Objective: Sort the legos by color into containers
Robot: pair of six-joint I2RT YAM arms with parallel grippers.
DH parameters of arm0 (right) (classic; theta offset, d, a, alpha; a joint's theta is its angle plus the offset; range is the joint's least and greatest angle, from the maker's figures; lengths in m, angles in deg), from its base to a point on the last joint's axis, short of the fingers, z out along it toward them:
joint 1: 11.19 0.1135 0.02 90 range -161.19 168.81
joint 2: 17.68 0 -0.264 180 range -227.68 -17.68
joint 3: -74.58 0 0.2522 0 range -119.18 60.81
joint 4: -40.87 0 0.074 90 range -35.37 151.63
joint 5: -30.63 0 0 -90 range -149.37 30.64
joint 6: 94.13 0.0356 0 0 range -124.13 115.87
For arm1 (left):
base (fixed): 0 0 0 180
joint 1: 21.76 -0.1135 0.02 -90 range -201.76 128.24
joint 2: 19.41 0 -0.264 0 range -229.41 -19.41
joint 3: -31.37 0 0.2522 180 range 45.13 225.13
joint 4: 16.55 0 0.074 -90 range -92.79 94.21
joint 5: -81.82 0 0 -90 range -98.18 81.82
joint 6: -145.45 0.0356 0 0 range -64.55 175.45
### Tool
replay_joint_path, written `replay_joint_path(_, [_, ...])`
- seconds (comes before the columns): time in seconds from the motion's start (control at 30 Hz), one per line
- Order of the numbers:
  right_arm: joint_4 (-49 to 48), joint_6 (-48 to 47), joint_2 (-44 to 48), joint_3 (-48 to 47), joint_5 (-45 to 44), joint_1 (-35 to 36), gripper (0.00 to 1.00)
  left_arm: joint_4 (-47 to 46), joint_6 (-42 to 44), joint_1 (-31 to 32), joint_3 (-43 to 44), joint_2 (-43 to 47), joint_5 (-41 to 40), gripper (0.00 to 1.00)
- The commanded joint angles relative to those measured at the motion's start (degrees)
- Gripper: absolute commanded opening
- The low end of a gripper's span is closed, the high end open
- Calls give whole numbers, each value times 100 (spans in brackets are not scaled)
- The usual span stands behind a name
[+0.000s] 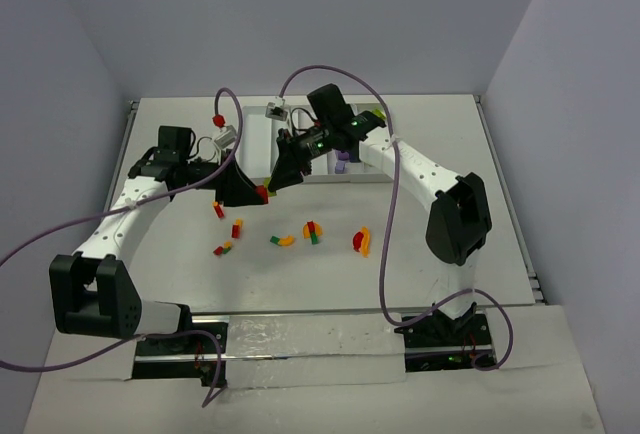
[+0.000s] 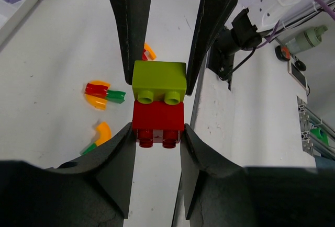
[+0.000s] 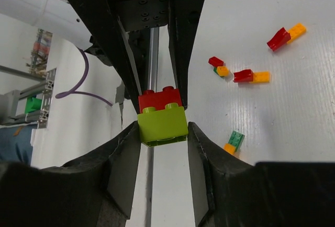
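Note:
My left gripper [image 1: 250, 192] is shut on a red lego [image 2: 157, 125], and my right gripper [image 1: 280, 176] is shut on a lime green lego [image 3: 162, 125]. The two legos are stuck together, and both grippers hold the pair above the table in front of the white tray [image 1: 258, 134]. In the left wrist view my left gripper [image 2: 157, 133] grips the red lego, with the lime one [image 2: 159, 80] above it. In the right wrist view my right gripper [image 3: 162, 130] grips the lime lego, with the red one [image 3: 159, 100] behind it. A purple lego [image 1: 341, 166] lies in the tray.
Several loose legos lie on the table in front of the grippers: a red one [image 1: 218, 210], a red-orange pair [image 1: 237, 227], a green-orange pair [image 1: 282, 241], a mixed cluster [image 1: 313, 231] and a red-orange piece [image 1: 361, 242]. Purple cables loop over both arms.

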Motion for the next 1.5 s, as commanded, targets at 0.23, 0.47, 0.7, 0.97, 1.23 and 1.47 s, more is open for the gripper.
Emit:
replay_joint_path(0.23, [226, -201, 89, -253, -13, -19, 2, -293, -83, 34, 146, -20, -35, 0])
replay_joint_path(0.47, [279, -188, 494, 484, 118, -1158, 0, 336, 764, -305, 16, -96, -513, 0])
replay_joint_path(0.7, [490, -390, 847, 1022, -66, -2227, 0, -494, 168, -323, -92, -157, -1082, 0])
replay_joint_path(0.97, [477, -226, 1219, 1364, -1542, -2815, 0, -2479, -1786, 1154, 885, -1470, -4982, 1])
replay_joint_path(1.23, [387, 26, 1391, 1559, -2874, -2913, 0, -2156, -2204, 1715, 3193, -3819, -6514, 0])
replay_joint_path(1.47, [387, 21, 1397, 1592, -3024, -2948, 0, -1909, -2181, 1846, 4352, -4882, -6790, 11])
